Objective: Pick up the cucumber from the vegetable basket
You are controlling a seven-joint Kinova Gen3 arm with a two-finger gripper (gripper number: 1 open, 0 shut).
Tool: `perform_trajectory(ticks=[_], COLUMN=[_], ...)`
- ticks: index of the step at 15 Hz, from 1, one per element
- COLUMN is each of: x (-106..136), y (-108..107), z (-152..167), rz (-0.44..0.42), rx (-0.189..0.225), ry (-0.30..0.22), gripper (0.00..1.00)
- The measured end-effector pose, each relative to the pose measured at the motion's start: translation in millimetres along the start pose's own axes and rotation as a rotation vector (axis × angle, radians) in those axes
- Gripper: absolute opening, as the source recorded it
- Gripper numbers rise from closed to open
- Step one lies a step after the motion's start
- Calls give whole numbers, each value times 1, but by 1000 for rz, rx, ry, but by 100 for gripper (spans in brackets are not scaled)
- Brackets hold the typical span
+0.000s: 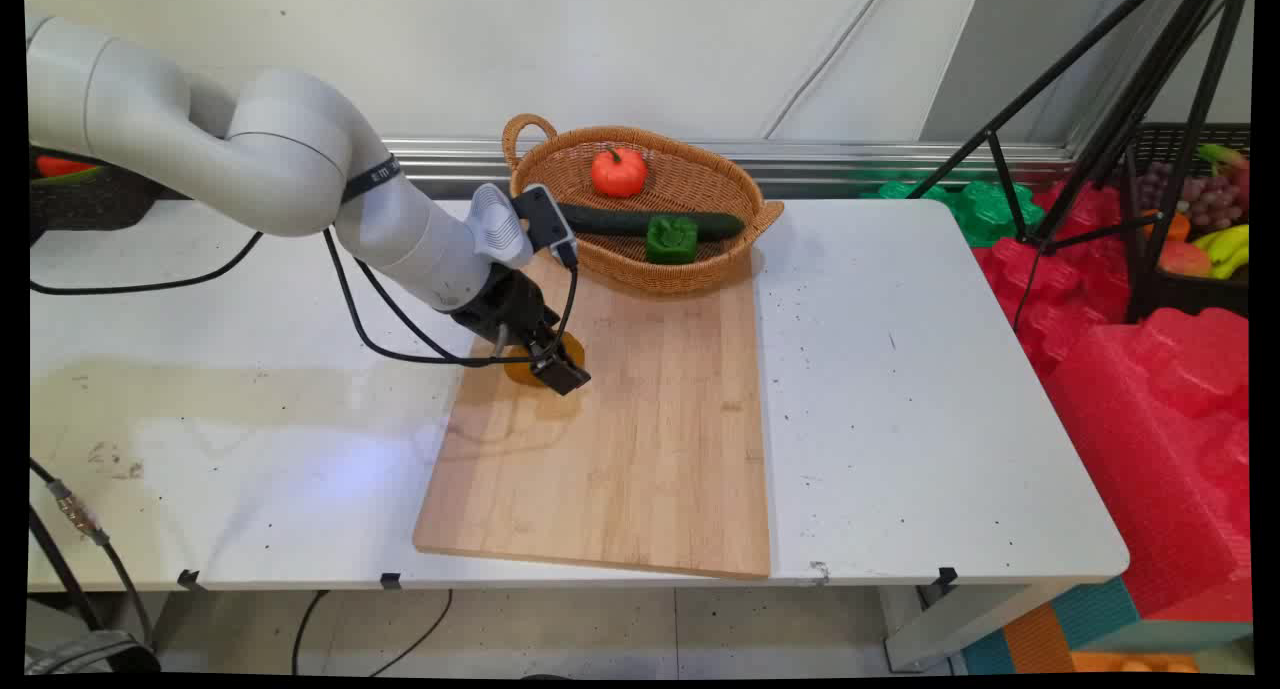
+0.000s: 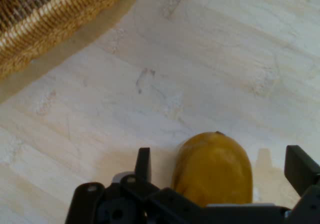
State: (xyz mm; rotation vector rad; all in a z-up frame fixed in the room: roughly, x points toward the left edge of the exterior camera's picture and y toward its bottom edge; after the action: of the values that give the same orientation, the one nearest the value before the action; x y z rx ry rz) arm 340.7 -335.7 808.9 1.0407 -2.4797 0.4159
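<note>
Main view looks down across the table (image 1: 900, 369) from its near side. Hand view looks closely down at the board (image 2: 200, 58), which both share.

Bright even indoor light, soft shadows under the basket (image 1: 640, 209), hand view slightly soft, main view edges curved

robot lab, tripod (image 1: 1110, 119), red foam blocks (image 1: 1150, 409), toy fruit crate (image 1: 1200, 209)
</note>
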Motion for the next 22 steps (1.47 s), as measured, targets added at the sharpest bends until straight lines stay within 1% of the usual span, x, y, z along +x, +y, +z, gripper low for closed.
perform_trajectory(ticks=[3, 7, 10, 13, 15, 18, 21, 22], x=[0, 0, 3, 7, 13, 21, 32, 37], y=[0, 0, -4, -13, -22, -36, -53, -61], z=[-5, -20, -46, -75, -93, -111, -121, -122], rz=[26, 64, 96, 102, 102, 96, 87, 83], rx=[-2, -11, -11, -2, 10, 36, 71, 83], ry=[14, 53, 108, 166, 204, 244, 271, 272], gripper=[100, 100, 100, 100, 100, 100, 100, 100])
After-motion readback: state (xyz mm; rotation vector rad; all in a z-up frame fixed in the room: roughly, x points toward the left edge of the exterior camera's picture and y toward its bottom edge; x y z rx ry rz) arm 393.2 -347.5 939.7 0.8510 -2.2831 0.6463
